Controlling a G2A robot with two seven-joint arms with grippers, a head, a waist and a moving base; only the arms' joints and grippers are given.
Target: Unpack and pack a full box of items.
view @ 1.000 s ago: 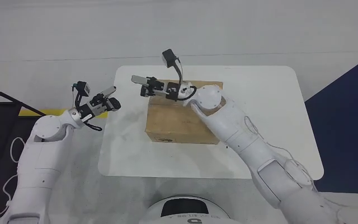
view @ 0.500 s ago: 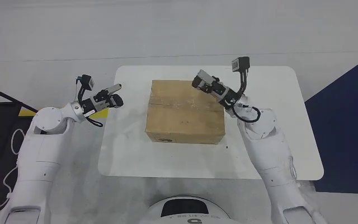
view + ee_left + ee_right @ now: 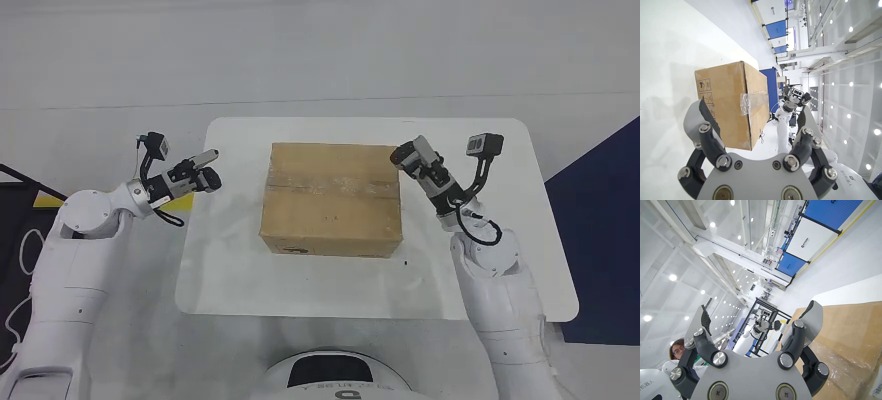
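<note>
Cardboard box [image 3: 332,200] sits flat on the white worktop [image 3: 480,250], approx. centre, a bit toward 12 o'clock. Flaps are shut. The top seam runs 9-to-3 o'clock w/ clear tape [image 3: 330,183] along it. In the left wrist view the tape [image 3: 753,102] folds over the top edge and down the side of the box [image 3: 725,98], crinkled. Printed handling symbols sit on the side panel next to it.

Left pincer [image 3: 210,168] is at 9 o'clock of the box, level w/ its far half, about over the worktop's 9 o'clock edge and apart from the box. Its own wrist view shows the left pincer [image 3: 752,106] spread wide, nothing between the fingers, aimed at the taped side.

Right pincer [image 3: 408,150] is at approx. 2 o'clock of the box, just beside the far corner on the 3 o'clock side. Contact w/ the cardboard: can't tell. Right wrist view shows the right pincer [image 3: 758,307] also spread wide and holding nothing, w/ the box [image 3: 844,328] and its tape [image 3: 838,357] close by one finger. It also shows in the left wrist view, small, past the box [image 3: 793,96].
</note>
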